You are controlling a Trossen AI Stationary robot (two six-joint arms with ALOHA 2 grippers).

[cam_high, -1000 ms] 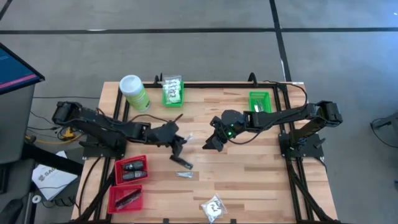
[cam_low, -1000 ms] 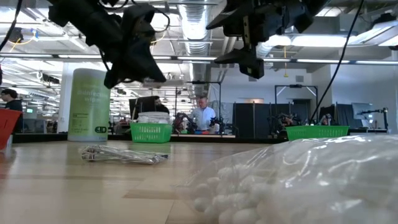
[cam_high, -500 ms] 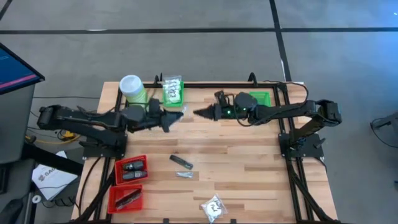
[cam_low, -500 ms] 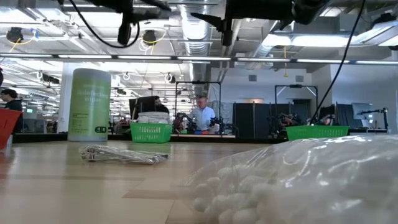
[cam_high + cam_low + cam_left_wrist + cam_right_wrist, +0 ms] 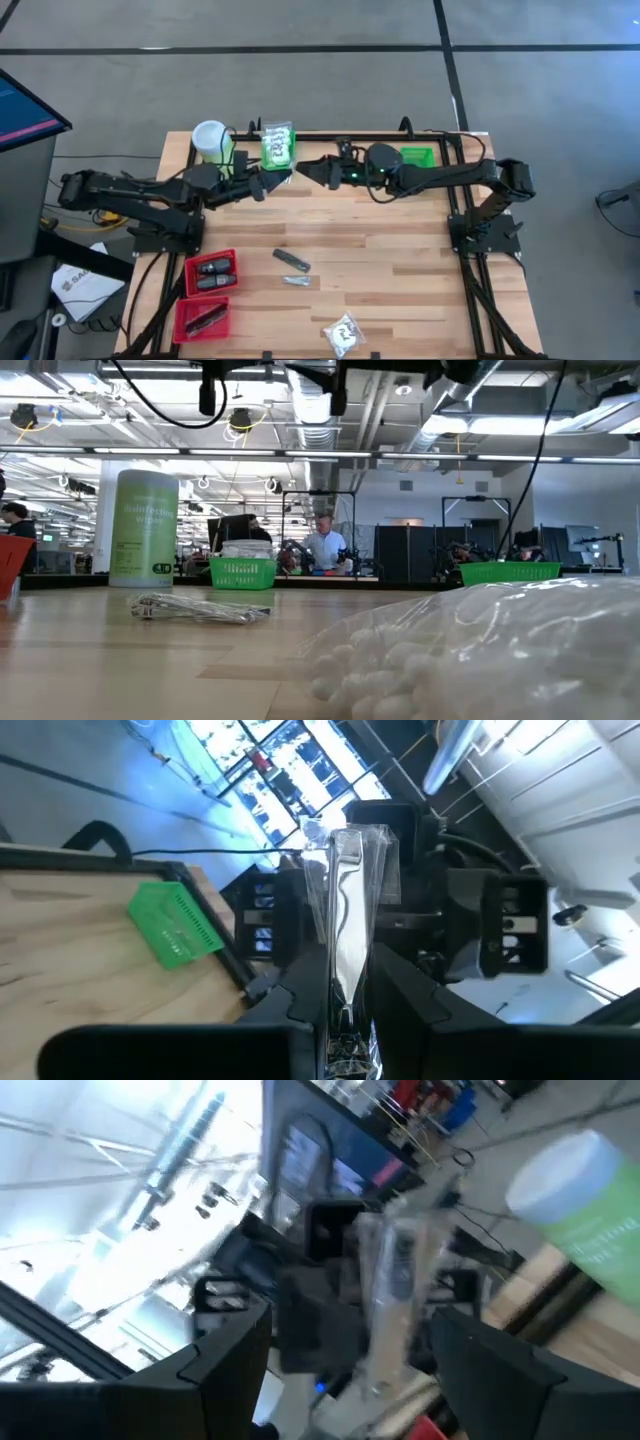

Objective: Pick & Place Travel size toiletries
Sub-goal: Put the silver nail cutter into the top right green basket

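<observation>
My left gripper [image 5: 348,998] hovers high over the table's far middle, shut on a slim silvery sachet [image 5: 346,910]. My right gripper [image 5: 357,1348] faces it level from the right in the high view [image 5: 306,169]. It is open, with its fingers wide on either side of the sachet [image 5: 396,1275] and apart from it. On the table lie a dark grey stick [image 5: 292,260], another silvery sachet [image 5: 296,281] and a white crinkly packet [image 5: 343,333]. My left gripper pinches the silvery sachet between its two fingers by one end [image 5: 345,982], coming level from the table's left. The sachet is lifted clear and sticks straight out past the fingertips toward my right gripper.
Two red baskets [image 5: 210,272] [image 5: 202,318] with dark pieces sit at the near left. A green basket [image 5: 277,146] holding white packets and the light-green canister [image 5: 212,142] stand at the far left, another green basket [image 5: 418,162] at the far right.
Both grippers have risen from the table's middle toward the far edge and tipped from pointing down to level, and now face each other. The left gripper has carried the sachet up with it. The right gripper has closed in on the sachet's free end.
</observation>
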